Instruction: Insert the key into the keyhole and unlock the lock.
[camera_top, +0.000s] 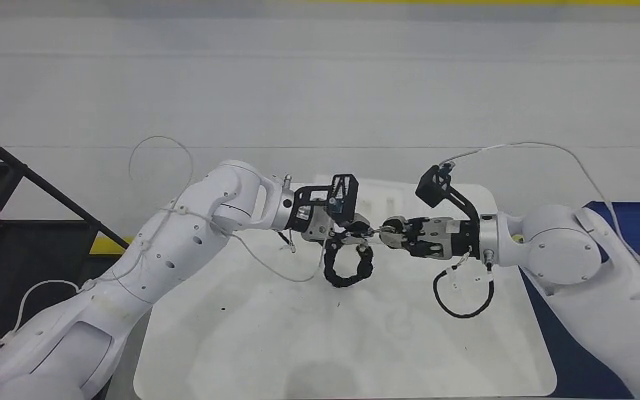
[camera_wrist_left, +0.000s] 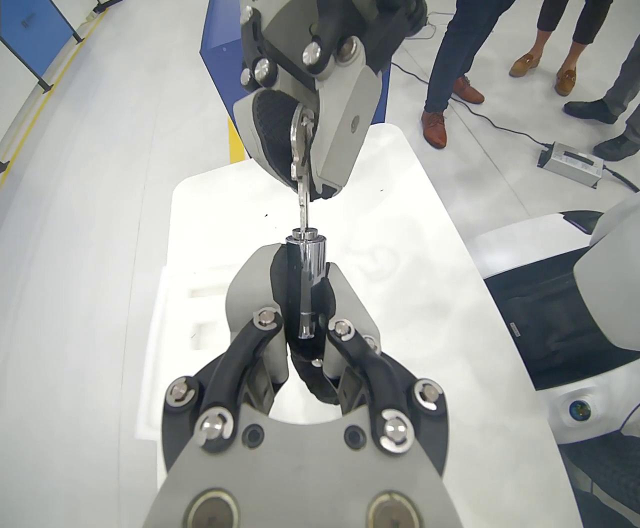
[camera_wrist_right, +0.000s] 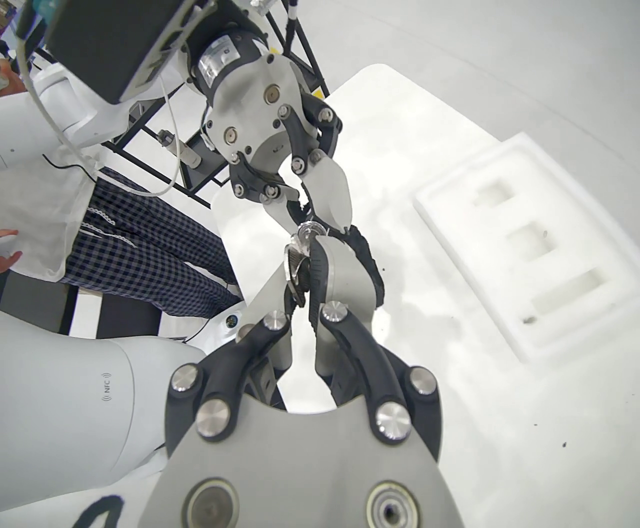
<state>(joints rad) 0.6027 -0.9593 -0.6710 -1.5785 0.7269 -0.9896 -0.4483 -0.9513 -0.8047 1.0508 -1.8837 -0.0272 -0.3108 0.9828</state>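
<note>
Status: key (camera_wrist_left: 299, 145) sitting at keyhole (camera_wrist_left: 305, 233).
Your left pincer (camera_wrist_left: 300, 260) is clamping the lock (camera_wrist_left: 302, 300); your right pincer (camera_wrist_right: 306, 260) is pinching the key, tip touching keyhole.

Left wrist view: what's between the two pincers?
In that view, the key bridges the gap, from the right pincer into the end of the lock held by the left pincer.

Non-task items: tabletop, foam tray, floor gear.
White tabletop (camera_top: 300, 340) carries a white foam tray (camera_wrist_right: 475, 240) with three rectangular recesses, near one edge. On the floor: grey power brick (camera_wrist_left: 572, 165) with black cable, blue cabinet (camera_wrist_left: 215, 45) at one end, black metal frame (camera_top: 40, 200) off the other.
</note>
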